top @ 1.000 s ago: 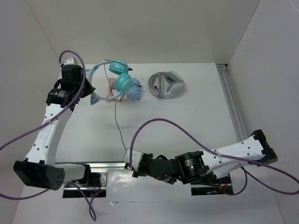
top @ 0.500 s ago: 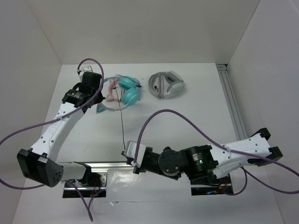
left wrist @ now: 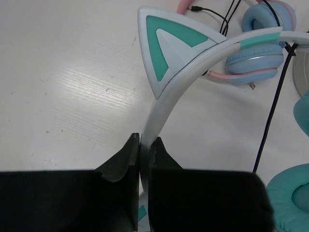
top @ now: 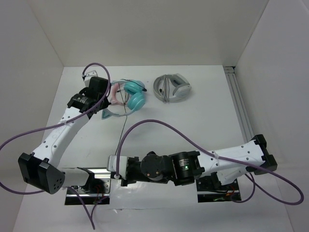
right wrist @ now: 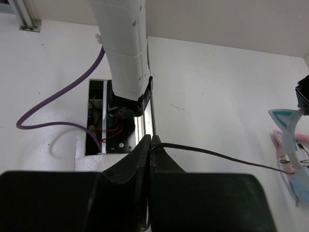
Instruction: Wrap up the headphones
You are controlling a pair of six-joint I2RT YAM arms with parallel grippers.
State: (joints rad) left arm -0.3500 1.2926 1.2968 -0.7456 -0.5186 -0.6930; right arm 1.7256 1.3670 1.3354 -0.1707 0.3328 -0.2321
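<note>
The teal headphones (top: 134,96) hang in the air over the back left of the table, their pale headband with a cat ear (left wrist: 166,53) showing in the left wrist view. My left gripper (left wrist: 144,145) is shut on the headband; in the top view it (top: 99,94) sits just left of the ear cups. The thin black cable (top: 124,126) runs from the headphones toward the near edge. My right gripper (right wrist: 150,144) is shut on the cable (right wrist: 217,155) near its free end; in the top view it (top: 115,166) is at the near edge, left of centre.
Pink-and-blue cat-ear headphones (left wrist: 256,53) lie partly under the teal pair. Grey-and-white headphones (top: 172,87) lie at the back centre. An aluminium rail (top: 240,108) runs along the table's right side. The left arm's base plate (right wrist: 116,121) is close to my right gripper.
My right gripper has moved left along the near edge with the cable, pulling it out at a slant. My left gripper and the headphones shifted only slightly.
</note>
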